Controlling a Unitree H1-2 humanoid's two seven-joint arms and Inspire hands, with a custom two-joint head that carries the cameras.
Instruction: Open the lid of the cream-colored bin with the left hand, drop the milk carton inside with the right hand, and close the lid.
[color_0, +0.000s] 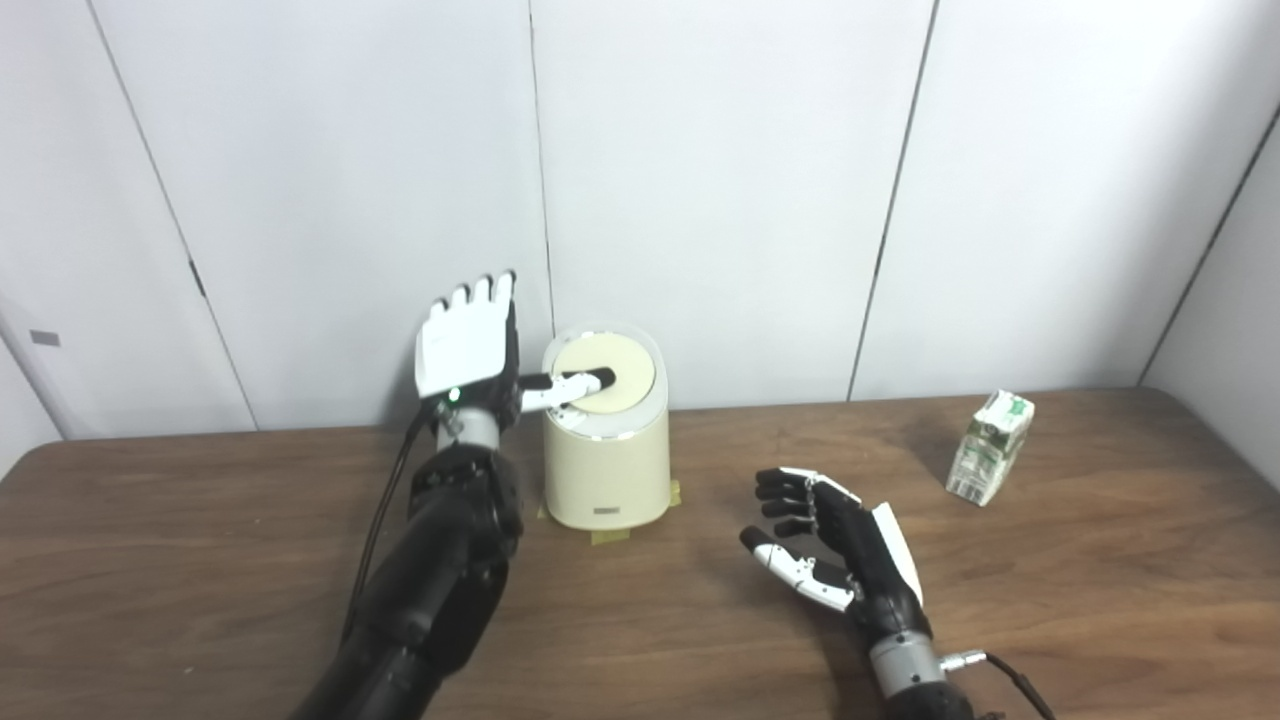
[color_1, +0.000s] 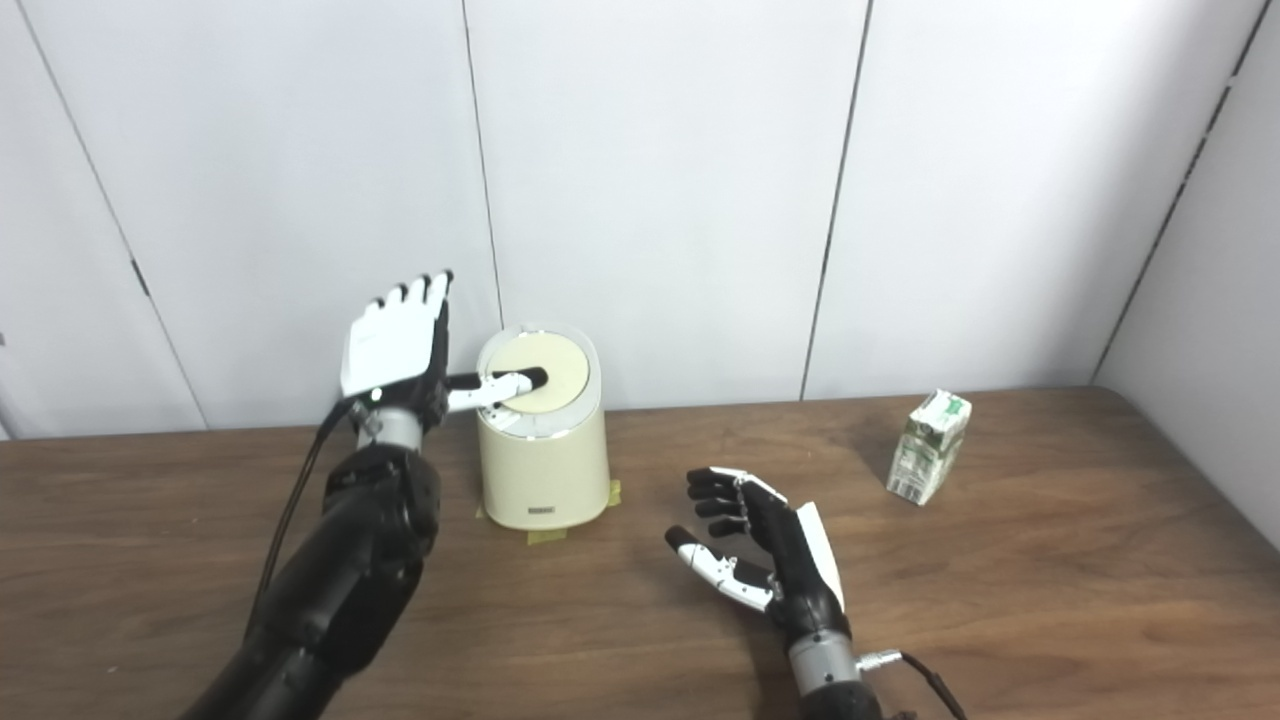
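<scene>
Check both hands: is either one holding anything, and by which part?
Nothing is held. The left hand is open, thumb lying on the bin's lid; the right hand is partly closed, apart from the milk carton.

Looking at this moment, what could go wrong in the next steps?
1. The left hand has only its thumb over the lid; a sideways push may tip or shift the bin, though tape shows at its base.
2. The milk carton stands upright, far from the partly closed right hand; a rough reach may topple it.
</scene>
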